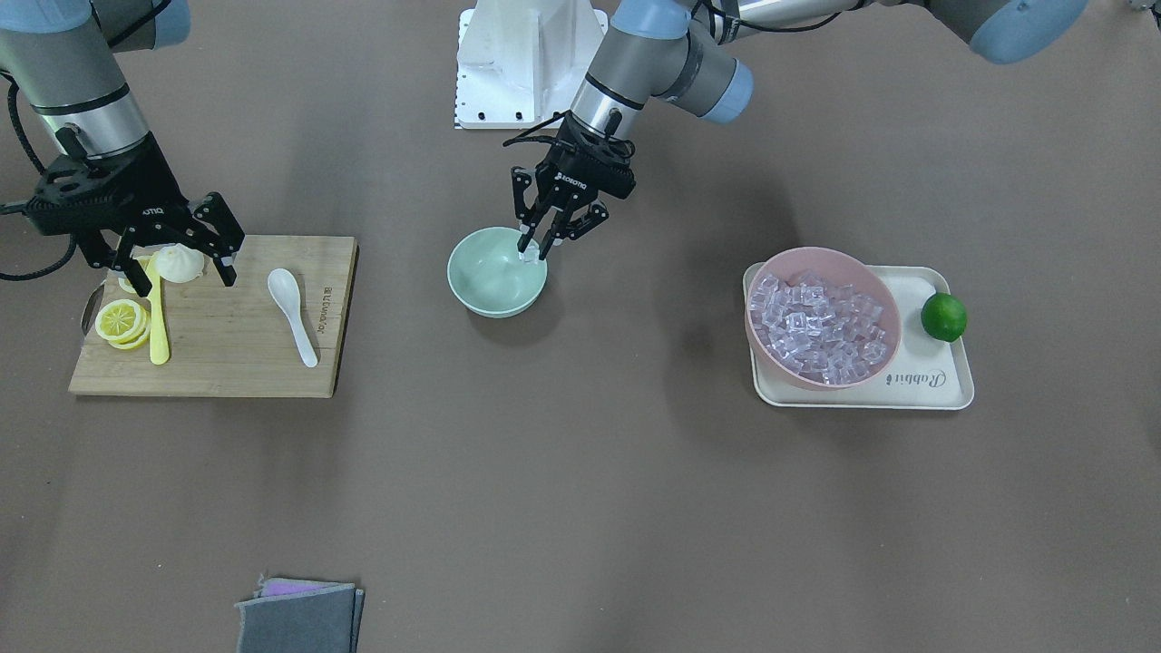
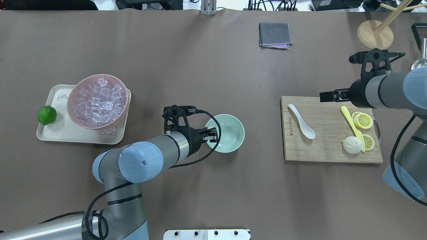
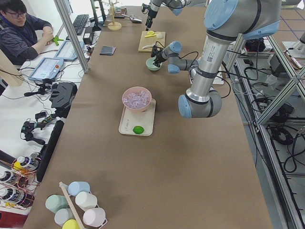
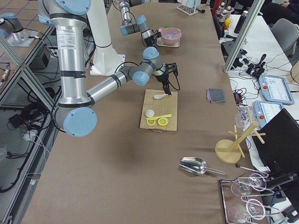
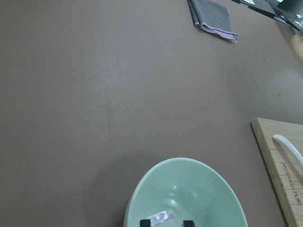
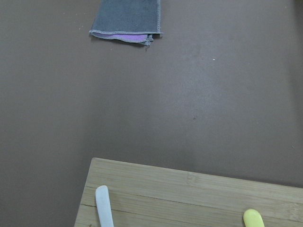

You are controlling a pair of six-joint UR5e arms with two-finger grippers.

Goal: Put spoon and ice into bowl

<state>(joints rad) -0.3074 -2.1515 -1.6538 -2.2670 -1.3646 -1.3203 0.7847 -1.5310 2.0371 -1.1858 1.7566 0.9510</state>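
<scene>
L claw [image 2: 213, 134] at rim of mint bowl [image 2: 233, 133], spoon [image 2: 302, 126] on wooden board [image 2: 320, 148] w/ lemon slices [image 2: 363, 120]

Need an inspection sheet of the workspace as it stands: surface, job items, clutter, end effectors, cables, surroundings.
Surface: brown table, flat matte covering.
Job's things: ice cube held over the mint bowl, which otherwise looks empty; spoon lies on the cutting board, not yet picked up.
Clutter: pink bowl full of ice and a lime on a tray; lemon slices, yellow knife and bun on the board; folded cloth.
End effectors: left end effector shut on the cube; right end effector open above the board's bun end.
Cables: left arm cable loops past the bowl's rim; right arm cable hangs free.
Surroundings: seated operator, mugs, metal scoop, wooden rack.
</scene>
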